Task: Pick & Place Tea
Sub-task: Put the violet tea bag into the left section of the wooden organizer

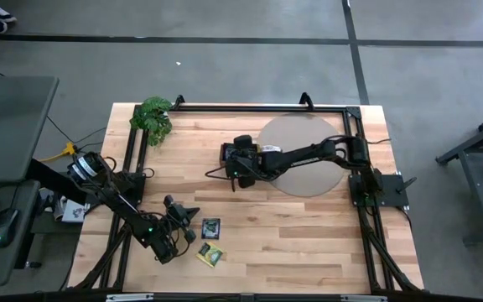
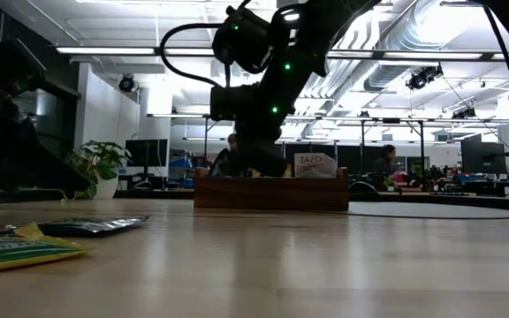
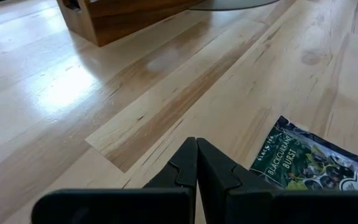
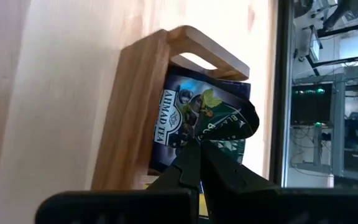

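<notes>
The brown wooden tray [image 2: 272, 192] stands mid-table; in the high view my right gripper [image 1: 239, 170] covers it. That gripper [image 4: 197, 152] points down into an end compartment [image 4: 135, 112] and is shut on a dark tea sachet [image 4: 229, 124]. A dark-blue sachet [image 4: 176, 121] stands in that compartment, and a pale sachet [image 2: 315, 164] stands up in the tray. Near the front edge a dark sachet [image 1: 211, 227] and a yellow-green sachet [image 1: 210, 254] lie flat. My left gripper [image 1: 193, 213] is shut beside the dark sachet [image 3: 316, 163], touching nothing. My right gripper pinches the dark sachet by one edge [image 4: 209, 142] between its two fingers, coming from above and pointing down. The sachet curls away beyond the fingertips, over the tray's end compartment and in front of the dark-blue sachet standing there. Whether it touches the tray I cannot tell.
A round grey mat [image 1: 302, 155] lies right of the tray, under the right arm. A leafy green plant [image 1: 153, 119] sits at the far left corner. A black frame [image 1: 250, 107] borders the table. Bare wood [image 1: 309, 243] lies toward the near right.
</notes>
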